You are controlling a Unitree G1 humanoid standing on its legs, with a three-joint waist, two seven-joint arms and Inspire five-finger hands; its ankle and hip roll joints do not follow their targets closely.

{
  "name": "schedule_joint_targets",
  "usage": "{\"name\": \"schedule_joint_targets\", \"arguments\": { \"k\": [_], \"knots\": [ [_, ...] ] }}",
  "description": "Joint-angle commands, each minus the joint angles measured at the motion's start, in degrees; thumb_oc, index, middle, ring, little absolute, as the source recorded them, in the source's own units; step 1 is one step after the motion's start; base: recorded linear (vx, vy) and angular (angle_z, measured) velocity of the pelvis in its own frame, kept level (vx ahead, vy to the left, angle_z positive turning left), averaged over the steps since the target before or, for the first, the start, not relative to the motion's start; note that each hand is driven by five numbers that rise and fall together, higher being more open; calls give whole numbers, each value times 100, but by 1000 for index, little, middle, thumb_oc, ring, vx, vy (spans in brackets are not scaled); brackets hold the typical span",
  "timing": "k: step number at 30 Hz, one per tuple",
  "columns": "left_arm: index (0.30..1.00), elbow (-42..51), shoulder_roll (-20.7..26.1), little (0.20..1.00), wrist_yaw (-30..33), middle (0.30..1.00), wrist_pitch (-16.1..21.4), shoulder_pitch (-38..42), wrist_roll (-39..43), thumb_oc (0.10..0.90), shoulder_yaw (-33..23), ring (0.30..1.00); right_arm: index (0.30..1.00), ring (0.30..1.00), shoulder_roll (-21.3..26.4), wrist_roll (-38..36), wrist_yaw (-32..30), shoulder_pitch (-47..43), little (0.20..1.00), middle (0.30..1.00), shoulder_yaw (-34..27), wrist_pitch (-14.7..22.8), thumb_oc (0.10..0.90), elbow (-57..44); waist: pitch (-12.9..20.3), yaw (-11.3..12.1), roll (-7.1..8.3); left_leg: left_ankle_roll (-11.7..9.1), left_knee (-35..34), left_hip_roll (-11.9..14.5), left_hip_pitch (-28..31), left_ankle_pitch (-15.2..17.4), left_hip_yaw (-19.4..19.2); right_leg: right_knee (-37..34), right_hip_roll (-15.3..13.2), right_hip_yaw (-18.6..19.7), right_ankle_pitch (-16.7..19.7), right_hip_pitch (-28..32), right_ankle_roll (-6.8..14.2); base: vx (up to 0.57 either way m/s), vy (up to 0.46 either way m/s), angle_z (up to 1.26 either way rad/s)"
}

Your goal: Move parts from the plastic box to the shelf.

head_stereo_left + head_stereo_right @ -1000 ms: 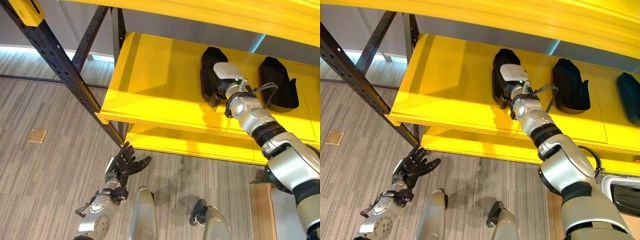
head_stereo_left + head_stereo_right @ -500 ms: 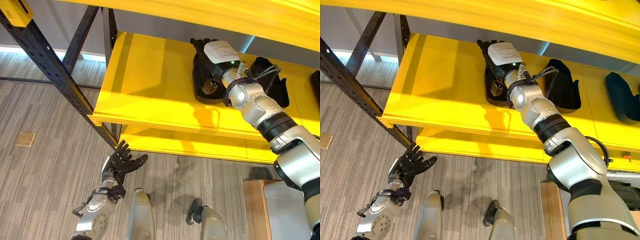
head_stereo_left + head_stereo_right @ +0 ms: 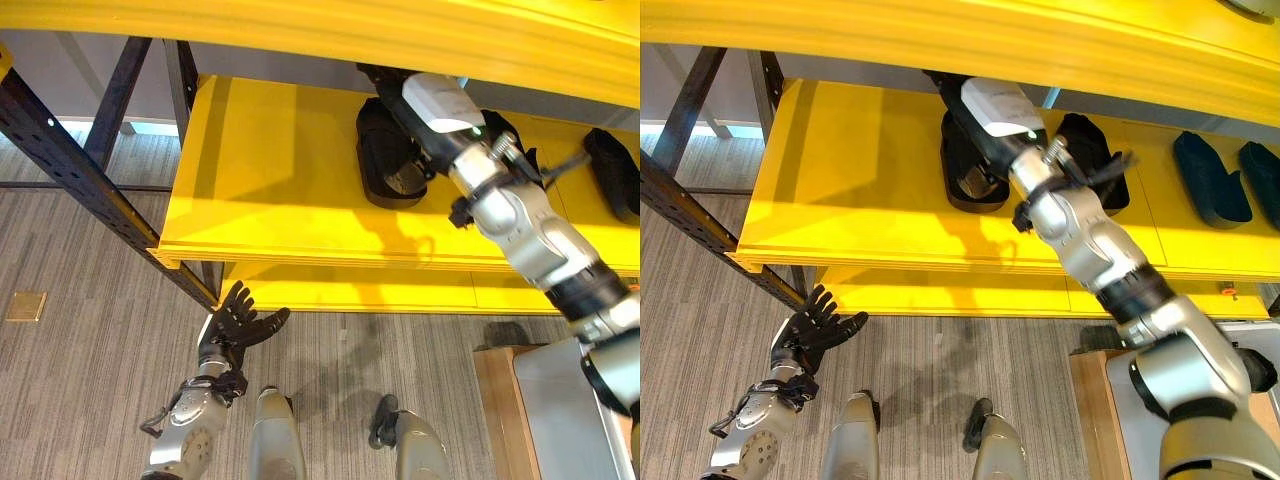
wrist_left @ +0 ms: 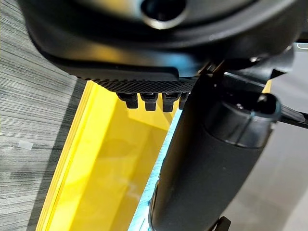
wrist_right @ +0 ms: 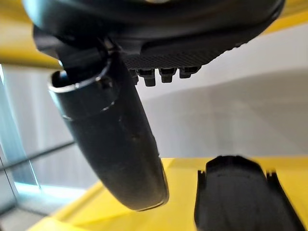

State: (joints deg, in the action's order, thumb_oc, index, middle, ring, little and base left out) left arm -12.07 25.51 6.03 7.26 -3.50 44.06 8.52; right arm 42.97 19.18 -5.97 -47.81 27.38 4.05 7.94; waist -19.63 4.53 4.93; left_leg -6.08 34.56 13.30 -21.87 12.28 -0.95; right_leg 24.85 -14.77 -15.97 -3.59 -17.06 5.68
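The black part [image 3: 390, 165] is sitting on the yellow shelf [image 3: 280, 190], long axis running front to back, just under the right hand [image 3: 385, 85], whose fingers are looking straight and holding nothing. Left hand [image 3: 235, 325] is hanging open in front of the shelves.

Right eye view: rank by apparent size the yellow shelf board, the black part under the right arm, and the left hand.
1. Yellow shelf board, largest by far.
2. Black part, partly hidden by the arm.
3. Left hand, smallest, though close to the part's visible area.
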Motion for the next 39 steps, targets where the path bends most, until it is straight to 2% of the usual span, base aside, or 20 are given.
{"name": "schedule_joint_targets", "arguments": {
  "k": [1, 2, 4, 5, 9, 13, 16, 17, 21, 23, 25, 28, 30, 31, 32, 34, 35, 36, 37, 39],
  "knots": [
    [1000, 553, 46, 1000, -115, 1000, 316, -66, -296, 900, -83, 1000, 1000, 1000, 117, -575, -361, 106, 1000, 1000, -794, 330, 900, -396, 572, -36, 160, -92, -859, 239, 56, -602, 272, -136, -241, 216, -349, 693, 342, 45, 10, -11],
    [1000, 542, -36, 1000, -128, 1000, 307, -147, -364, 900, -132, 1000, 1000, 1000, -24, -876, -324, 888, 1000, 1000, -1254, 487, 900, -822, 629, -168, 146, -68, -1087, 265, 176, -690, 229, -296, -215, 234, -254, 745, 379, 61, 11, -2],
    [1000, 537, -62, 1000, -146, 1000, 295, -183, -394, 900, -121, 1000, 1000, 1000, -27, -972, -226, 1283, 1000, 1000, -1454, 555, 900, -1106, 678, -199, 162, -63, -1243, 261, 259, -755, 204, -447, -205, 229, -199, 807, 392, 54, 12, -6],
    [1000, 516, -169, 1000, -156, 1000, 285, -281, -432, 900, -164, 1000, 1000, 1000, -217, -1286, -198, 2047, 1000, 1000, -1901, 729, 900, -1457, 762, -327, 152, -55, -1498, 258, 377, -848, 140, -648, -194, 197, -94, 888, 430, 69, 17, -23],
    [1000, 456, -401, 1000, -214, 1000, 282, -601, -650, 900, -399, 1000, 1000, 1000, -564, -1872, 139, 4110, 1000, 1000, -2991, 1095, 900, -2372, 1099, -586, 190, -81, -2272, 271, 851, -1088, -99, -1390, -187, 165, 244, 1257, 571, 129, 43, -9],
    [1000, 344, -582, 1000, -205, 1000, 352, -823, -718, 900, -614, 1000, 1000, 1000, -1072, -2119, 278, 5098, 1000, 1000, -3303, 1235, 900, -2516, 1339, -787, 229, -74, -2793, 215, 1231, -1196, -371, -1877, -179, 280, 630, 1440, 704, 81, 72, -23],
    [1000, 364, -656, 1000, -203, 1000, 391, -967, -756, 900, -726, 1000, 1000, 1000, -1297, -2200, 371, 5568, 1000, 1000, -3429, 1252, 900, -2576, 1410, -862, 263, -40, -2906, 158, 1387, -1175, -491, -2012, -196, 382, 838, 1486, 773, 52, 74, -19],
    [1000, 379, -704, 1000, -233, 1000, 406, -1091, -777, 900, -816, 1000, 1000, 1000, -1600, -2404, 501, 6024, 1000, 1000, -3582, 1244, 900, -2621, 1440, -920, 283, -17, -2888, 115, 1449, -1132, -533, -2063, -232, 435, 958, 1548, 808, 64, 137, -8],
    [1000, 370, -702, 1000, -146, 1000, 465, -1215, -937, 900, -874, 1000, 1000, 1000, -2048, -2460, 457, 6440, 1000, 1000, -3569, 1236, 900, -2453, 1389, -1032, 308, 126, -2556, -3, 1509, -798, -676, -2014, -359, 668, 1203, 1577, 882, 25, 138, -12],
    [1000, 374, -685, 1000, -128, 1000, 477, -1226, -960, 900, -921, 1000, 1000, 1000, -2085, -2429, 451, 6476, 1000, 1000, -3565, 1217, 900, -2413, 1397, -1042, 327, 173, -2462, -58, 1467, -735, -711, -1994, -407, 724, 1246, 1531, 899, -19, 132, -23],
    [1000, 460, -606, 1000, -84, 1000, 521, -1193, -1110, 900, -909, 1000, 1000, 1000, -2233, -2472, 387, 6548, 1000, 1000, -3549, 1199, 900, -2357, 1285, -1118, 317, 300, -2123, -157, 1393, -496, -787, -1912, -506, 913, 1514, 1444, 932, -57, 206, -32],
    [1000, 503, -434, 1000, -41, 1000, 585, -1041, -1284, 900, -826, 1000, 1000, 1000, -2367, -2521, 329, 6539, 1000, 1000, -3506, 1243, 900, -2355, 1176, -1252, 290, 434, -1933, -299, 1267, -362, -902, -1898, -627, 1093, 1894, 1258, 932, -88, 202, -22],
    [1000, 522, -360, 1000, -29, 1000, 628, -928, -1298, 900, -777, 1000, 1000, 1000, -2432, -2527, 311, 6504, 1000, 1000, -3449, 1264, 900, -2359, 1101, -1345, 292, 481, -1885, -344, 1199, -332, -1066, -1960, -694, 1186, 2313, 1044, 932, -144, 169, -11],
    [1000, 530, -322, 1000, 13, 1000, 662, -840, -1280, 900, -737, 1000, 1000, 1000, -2452, -2512, 264, 6452, 1000, 1000, -3385, 1280, 900, -2328, 1034, -1378, 268, 490, -1881, -344, 1187, -347, -1185, -1985, -745, 1094, 2529, 935, 932, -93, 202, -37],
    [1000, 507, -276, 1000, 43, 1000, 673, -802, -1293, 900, -709, 1000, 1000, 1000, -2469, -2514, 206, 6384, 1000, 1000, -3309, 1287, 900, -2289, 983, -1340, 179, 472, -1933, -302, 1286, -217, -1284, -1992, -747, 783, 2472, 889, 932, -110, 232, -55],
    [1000, 526, -236, 1000, 115, 1000, 701, -735, -1265, 900, -693, 1000, 1000, 1000, -2395, -2473, 137, 6267, 1000, 1000, -3142, 1296, 900, -2233, 863, -1220, 35, 482, -2167, -195, 1412, -376, -1545, -1787, -886, -19, 2234, 855, 932, -116, 181, -123],
    [1000, 526, -240, 1000, 117, 1000, 700, -730, -1266, 900, -695, 1000, 1000, 1000, -2392, -2470, 132, 6257, 1000, 1000, -3140, 1299, 900, -2225, 850, -1229, 31, 477, -2187, -195, 1429, -386, -1537, -1777, -885, -30, 2220, 868, 932, -153, 140, -131],
    [1000, 537, -247, 1000, 143, 1000, 666, -671, -1244, 900, -648, 1000, 1000, 1000, -2334, -2482, 117, 6110, 1000, 1000, -3013, 1285, 900, -2170, 820, -1204, -41, 524, -2381, -113, 1506, -536, -1729, -1445, -960, -198, 1845, 945, 889, -131, 97, -88],
    [1000, 541, -249, 1000, 143, 1000, 662, -664, -1216, 900, -634, 1000, 1000, 1000, -2307, -2469, 125, 6062, 1000, 1000, -2972, 1265, 900, -2165, 836, -1192, -37, 521, -2426, -87, 1524, -566, -1808, -1403, -943, -192, 1729, 990, 867, -183, 105, -62],
    [1000, 586, -288, 1000, 172, 1000, 645, -691, -1127, 900, -670, 1000, 1000, 1000, -2288, -2446, 65, 5911, 1000, 1000, -2899, 1236, 900, -2134, 844, -1058, 2, 499, -2362, -41, 1551, -581, -2056, -1408, -996, -475, 1638, 1165, 869, -147, -21, -97]
  ]
}}
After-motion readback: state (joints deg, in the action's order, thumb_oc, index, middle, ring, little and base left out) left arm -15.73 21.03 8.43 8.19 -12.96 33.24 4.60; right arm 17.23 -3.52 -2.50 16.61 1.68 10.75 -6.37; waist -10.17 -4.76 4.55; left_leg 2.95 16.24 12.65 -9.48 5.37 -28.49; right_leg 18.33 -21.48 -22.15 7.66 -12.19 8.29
